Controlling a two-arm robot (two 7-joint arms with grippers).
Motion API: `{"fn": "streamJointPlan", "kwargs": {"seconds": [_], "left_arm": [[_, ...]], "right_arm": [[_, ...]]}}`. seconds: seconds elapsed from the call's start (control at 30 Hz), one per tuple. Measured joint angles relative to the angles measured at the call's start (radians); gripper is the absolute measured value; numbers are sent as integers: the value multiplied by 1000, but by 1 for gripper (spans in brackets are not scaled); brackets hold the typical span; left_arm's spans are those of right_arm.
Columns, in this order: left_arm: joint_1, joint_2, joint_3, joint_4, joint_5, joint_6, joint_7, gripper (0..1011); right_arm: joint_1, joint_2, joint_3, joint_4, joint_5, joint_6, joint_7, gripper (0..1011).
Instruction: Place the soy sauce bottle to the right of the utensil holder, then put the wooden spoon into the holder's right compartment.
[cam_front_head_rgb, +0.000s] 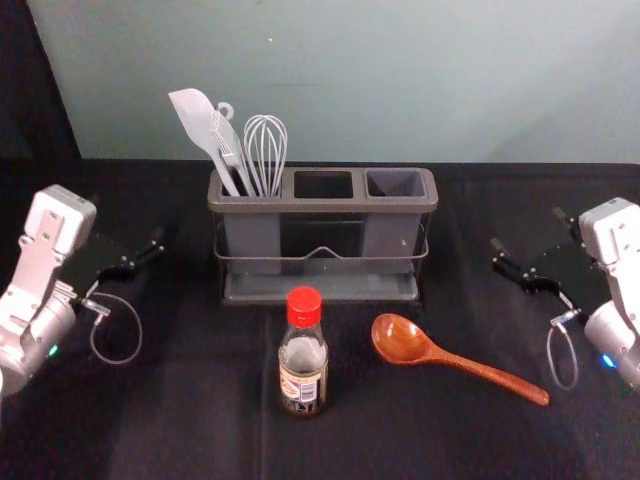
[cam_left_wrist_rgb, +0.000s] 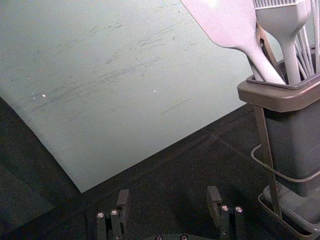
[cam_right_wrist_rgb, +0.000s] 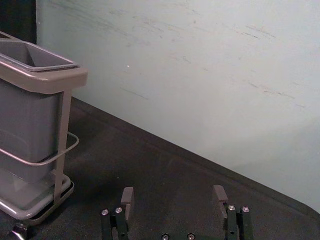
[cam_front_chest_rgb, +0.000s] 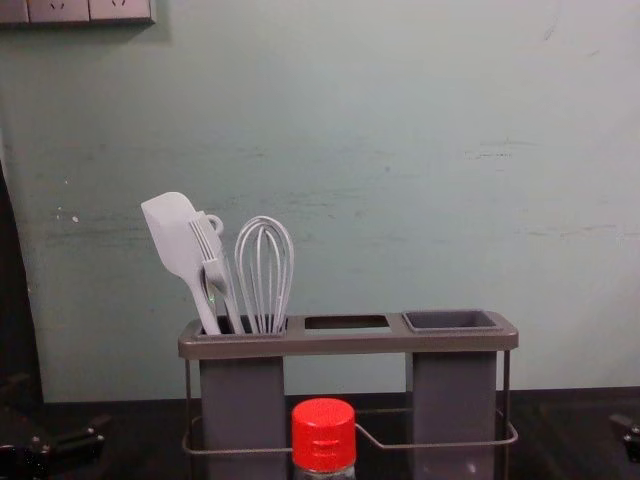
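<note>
Red-capped and upright, the soy sauce bottle (cam_front_head_rgb: 303, 357) stands before the utensil holder (cam_front_head_rgb: 323, 206) — probably stiff, slippery glass, best gripped around its body; its label (cam_front_head_rgb: 301, 387) bears print too small to read. The wooden spoon (cam_front_head_rgb: 404, 342), lying to its right, looks light and rigid, best taken mid-handle. Left gripper (cam_left_wrist_rgb: 168, 192) and right gripper (cam_right_wrist_rgb: 174, 191) flank the holder — fingers apart.
</note>
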Motion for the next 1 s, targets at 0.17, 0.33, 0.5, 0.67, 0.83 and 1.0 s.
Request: {"fn": "streamJointPlan", "kwargs": {"seconds": [0.17, 0.33, 0.5, 0.67, 0.83, 1.0], "left_arm": [[0, 0, 0, 0, 0, 0, 0, 1000], [0, 0, 0, 0, 0, 0, 0, 1000], [0, 0, 0, 0, 0, 0, 0, 1000], [0, 0, 0, 0, 0, 0, 0, 1000], [0, 0, 0, 0, 0, 0, 0, 1000], [0, 0, 0, 0, 0, 0, 0, 1000]], "right_arm": [[0, 0, 0, 0, 0, 0, 0, 1003], [0, 0, 0, 0, 0, 0, 0, 1003], [0, 0, 0, 0, 0, 0, 0, 1003], [0, 0, 0, 0, 0, 0, 0, 1003], [0, 0, 0, 0, 0, 0, 0, 1003], [0, 0, 0, 0, 0, 0, 0, 1002]]}}
